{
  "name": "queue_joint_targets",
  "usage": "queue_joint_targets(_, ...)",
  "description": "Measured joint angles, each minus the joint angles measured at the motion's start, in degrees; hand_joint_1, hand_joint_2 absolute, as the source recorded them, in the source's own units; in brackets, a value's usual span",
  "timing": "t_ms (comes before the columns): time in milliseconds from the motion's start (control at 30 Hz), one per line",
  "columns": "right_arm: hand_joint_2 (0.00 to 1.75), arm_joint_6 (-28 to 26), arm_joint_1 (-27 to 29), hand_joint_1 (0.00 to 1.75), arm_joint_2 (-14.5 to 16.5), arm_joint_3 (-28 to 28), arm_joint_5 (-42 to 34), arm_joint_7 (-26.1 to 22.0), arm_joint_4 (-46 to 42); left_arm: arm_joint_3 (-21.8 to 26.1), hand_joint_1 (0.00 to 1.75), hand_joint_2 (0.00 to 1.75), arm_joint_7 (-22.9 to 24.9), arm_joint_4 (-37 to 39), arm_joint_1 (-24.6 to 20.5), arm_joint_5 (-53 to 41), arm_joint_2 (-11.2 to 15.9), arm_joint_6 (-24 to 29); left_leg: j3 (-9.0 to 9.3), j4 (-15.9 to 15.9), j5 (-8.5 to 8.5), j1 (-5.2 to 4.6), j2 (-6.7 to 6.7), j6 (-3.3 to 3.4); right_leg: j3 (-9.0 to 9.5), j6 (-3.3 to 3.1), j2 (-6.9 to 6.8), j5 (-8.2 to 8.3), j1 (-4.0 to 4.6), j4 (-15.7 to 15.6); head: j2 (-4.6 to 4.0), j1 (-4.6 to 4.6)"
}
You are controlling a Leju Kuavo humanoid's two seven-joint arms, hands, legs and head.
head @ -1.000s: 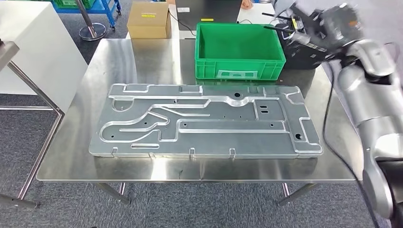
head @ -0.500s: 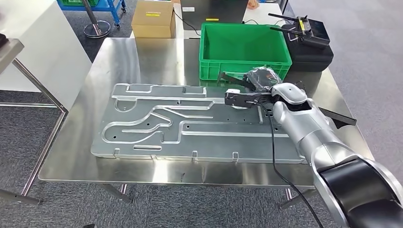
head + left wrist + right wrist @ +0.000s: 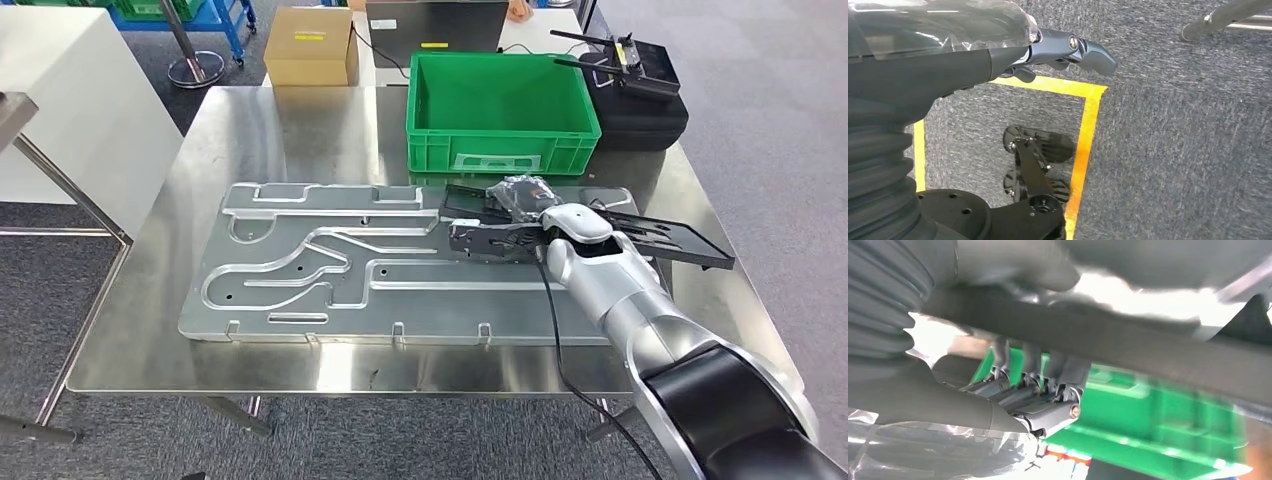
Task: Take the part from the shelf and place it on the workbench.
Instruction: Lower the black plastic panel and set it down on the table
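My right hand (image 3: 512,212), wrapped in clear plastic, grips a flat black frame-like part (image 3: 680,240) low over the right end of the steel workbench (image 3: 300,130). The part lies nearly level and reaches past the right end of the big machined aluminium plate (image 3: 300,270). Whether it touches the plate I cannot tell. In the right wrist view the dark fingers (image 3: 1033,390) curl around the part's black bar (image 3: 1098,335). My left hand (image 3: 998,55) hangs over the carpet, holding nothing, its fingers apart.
A green crate (image 3: 500,100) stands just behind the hand and fills the background (image 3: 1148,425) of the right wrist view. A black case (image 3: 640,100) with antennas sits at the back right, a cardboard box (image 3: 310,45) behind the bench. Yellow floor tape (image 3: 1088,130) runs below my left hand.
The camera has shifted a little. My right arm came down from high at the back right, bringing the black part low over the plate in front of the green crate.
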Motion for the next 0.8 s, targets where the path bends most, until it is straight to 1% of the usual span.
queue_joint_targets(67, 0.0, -0.1, 0.6, 0.0, 1.0, 0.2, 0.2, -0.2, 0.2, 0.0, 0.0, 0.44, 0.2, 0.0, 0.0, 0.1, 0.0, 0.1, -0.02, -0.2, 0.27, -0.01, 0.01, 0.63, -0.14, 0.54, 0.11, 0.05, 0.05, 0.0, 0.0, 0.01)
queue_joint_targets(100, 0.0, -0.8, 0.8, 0.0, 1.5, 0.2, 0.4, -0.7, 0.2, 0.0, 0.0, 0.0, 0.2, 0.0, 0.0, 0.1, -0.1, 0.0, 0.03, -0.4, 0.44, 0.07, 0.04, 0.97, -0.29, 0.81, 0.07, -0.32, 0.03, 0.4, 0.0, 0.03)
queue_joint_targets(133, 0.0, -2.1, 1.0, 0.0, 1.8, 0.4, 0.7, -1.3, 0.1, 0.0, 0.0, 0.0, 0.1, 0.0, 0.0, 0.3, -0.2, -0.2, 0.07, -0.6, 0.61, 0.17, 0.07, 1.33, -0.79, 1.1, 0.01, -1.2, -0.02, 1.6, 0.0, 0.06)
queue_joint_targets(167, 0.0, -3.9, 1.1, 0.0, 2.1, 0.5, 0.7, -2.4, 0.0, 0.0, 0.0, 0.0, 0.1, 0.0, 0.0, 0.4, -0.2, -0.4, 0.13, -0.7, 0.75, 0.29, 0.1, 1.6, -1.81, 1.36, -0.08, -2.67, -0.12, 3.9, 0.0, 0.08)
queue_joint_targets(233, 0.0, -7.8, 1.5, 0.0, 2.7, 0.7, -0.1, -5.5, -0.6, 0.0, 0.0, 0.0, 0.1, 0.0, 0.0, 0.4, -0.3, -1.1, 0.11, -0.8, 0.77, 0.3, 0.1, 1.78, -5.03, 1.78, -0.22, -6.22, -0.36, 11.1, 0.0, 0.1)
queue_joint_targets(267, 0.0, -9.1, 1.9, 0.0, 2.9, 0.7, -0.7, -7.3, -1.2, 0.0, 0.0, 0.0, 0.2, 0.0, 0.1, 0.3, -0.3, -1.4, 0.12, -0.7, 0.76, 0.3, 0.07, 1.78, -6.54, 1.92, -0.25, -7.3, -0.49, 14.3, 0.0, 0.11)
queue_joint_targets(300, 0.0, -10.0, 2.3, 0.0, 3.1, 0.7, -1.2, -9.0, -2.0, 0.0, 0.0, 0.0, 0.3, 0.0, 0.1, 0.2, -0.3, -1.8, 0.13, -0.7, 0.74, 0.3, 0.02, 1.78, -7.3, 1.97, -0.28, -7.37, -0.57, 15.8, 0.0, 0.11)
queue_joint_targets(333, 0.0, -10.4, 2.7, 0.0, 3.2, 0.7, -1.7, -10.5, -3.0, -0.1, 0.0, 0.0, 0.3, 0.0, 0.1, 0.1, -0.3, -2.1, 0.17, -0.7, 0.71, 0.3, -0.04, 1.74, -6.98, 1.92, -0.29, -6.33, -0.63, 15.0, 0.0, 0.11)
queue_joint_targets(367, 0.0, -10.6, 3.0, 0.0, 3.3, 0.7, -2.4, -11.9, -4.3, -0.1, 0.0, 0.0, 0.3, 0.1, 0.1, 0.0, -0.3, -2.4, 0.24, -0.7, 0.66, 0.29, -0.1, 1.67, -5.58, 1.74, -0.3, -4.45, -0.64, 12.1, 0.0, 0.11)
queue_joint_targets(400, 0.0, -10.6, 3.4, 0.0, 3.3, 0.7, -3.6, -13.2, -6.0, -0.2, 0.0, 0.0, 0.4, 0.1, 0.1, -0.2, -0.4, -2.6, 0.32, -0.7, 0.6, 0.29, -0.13, 1.57, -3.56, 1.44, -0.31, -2.44, -0.56, 7.8, 0.0, 0.12)
queue_joint_targets(433, 0.0, -10.5, 3.7, 0.0, 3.3, 0.7, -5.0, -14.5, -7.8, -0.4, 0.0, 0.0, 0.4, 0.1, 0.1, -0.3, -0.5, -2.8, 0.35, -0.7, 0.54, 0.19, -0.14, 1.4, -1.67, 1.06, -0.33, -1.02, -0.33, 3.9, 0.0, 0.08)
queue_joint_targets(467, 0.0, -10.2, 4.3, 0.0, 3.2, 0.6, -6.9, -15.5, -10.1, -0.5, 0.0, 0.0, 0.4, 0.2, 0.2, -0.4, -0.6, -2.9, 0.33, -0.7, 0.51, 0.18, -0.14, 1.16, -0.38, 0.74, -0.32, -0.2, -0.08, 1.2, 0.0, 0.07)
queue_joint_targets(500, 0.0, -9.9, 5.3, 0.0, 2.8, 0.6, -8.9, -16.1, -12.7, -0.6, 0.0, 0.0, 0.5, 0.2, 0.2, -0.6, -0.7, -3.0, 0.32, -0.7, 0.48, 0.2, -0.13, 0.89, 0.25, 0.48, -0.31, -0.02, 0.18, -0.2, 0.0, 0.05)
queue_joint_targets(533, 0.0, -9.5, 6.6, 0.0, 2.3, 0.5, -10.8, -16.4, -15.6, -0.7, 0.0, 0.0, 0.5, 0.2, 0.3, -0.6, -0.8, -3.1, 0.33, -0.8, 0.49, 0.22, -0.12, 0.58, 0.36, 0.32, -0.28, -0.13, 0.38, -0.5, 0.0, 0.04)
queue_joint_targets(600, 0.0, -8.8, 9.3, 0.0, 1.1, 0.3, -13.5, -16.5, -21.5, -0.9, 0.0, 0.0, 0.4, 0.3, 0.4, -0.7, -0.9, -3.3, 0.41, -0.8, 0.23, 0.26, -0.09, -0.03, 0.64, -0.05, -0.29, 0.05, 0.15, -1.0, 0.0, 0.03)
queue_joint_targets(633, 0.0, -8.5, 10.2, 0.0, 0.6, 0.2, -14.2, -16.5, -23.9, -1.0, 0.0, 0.0, 0.4, 0.3, 0.4, -0.7, -0.9, -3.4, 0.11, 0.1, -0.47, 0.23, -0.06, -0.26, 0.84, -0.35, -0.35, 0.14, -0.04, -1.3, 0.0, 0.0)
queue_joint_targets(667, 0.0, -8.4, 11.0, 0.0, 0.1, 0.2, -14.6, -16.5, -25.9, -1.0, 0.0, 0.0, 0.3, 0.3, 0.5, -0.7, -0.9, -3.4, -0.74, 2.2, -1.81, 0.22, -0.03, -0.45, 1.01, -0.63, -0.41, 0.24, -0.23, -1.5, 0.0, -0.04)
queue_joint_targets(700, 0.0, -8.3, 11.6, 0.0, -0.2, 0.1, -14.9, -16.5, -27.5, -1.0, 0.0, 0.0, 0.3, 0.3, 0.6, -0.8, -0.9, -3.4, -2.15, 5.4, -3.63, 0.3, 0.0, -0.57, 1.11, -0.84, -0.45, 0.27, -0.26, -1.7, 0.0, -0.06)
queue_joint_targets(733, 0.0, -8.5, 12.3, 0.0, -0.6, 0.0, -15.3, -16.5, -28.9, -1.1, 0.0, 0.0, 0.3, 0.3, 0.6, -0.8, -0.9, -3.4, -3.96, 9.5, -5.58, 0.33, 0.0, -0.68, 1.11, -1.02, -0.43, 0.24, -0.24, -1.7, 0.0, -0.11)
queue_joint_targets(767, 0.0, -9.0, 13.3, 0.0, -1.0, -0.1, -16.0, -16.5, -30.2, -1.1, 0.0, 0.0, 0.2, 0.3, 0.7, -0.8, -0.9, -3.5, -5.69, 13.2, -7.02, 0.38, 0.0, -0.8, 1.13, -1.07, -0.4, 0.22, -0.19, -1.6, 0.0, -0.12)
queue_joint_targets(800, 0.0, -10.1, 14.6, 0.0, -1.6, -0.5, -17.0, -16.4, -31.9, -1.2, 0.0, 0.0, 0.2, 0.3, 0.7, -0.8, -0.9, -3.5, -6.73, 15.3, -7.44, 0.41, 0.01, -0.89, 1.18, -1.05, -0.37, 0.16, -0.17, -1.6, 0.0, -0.13)
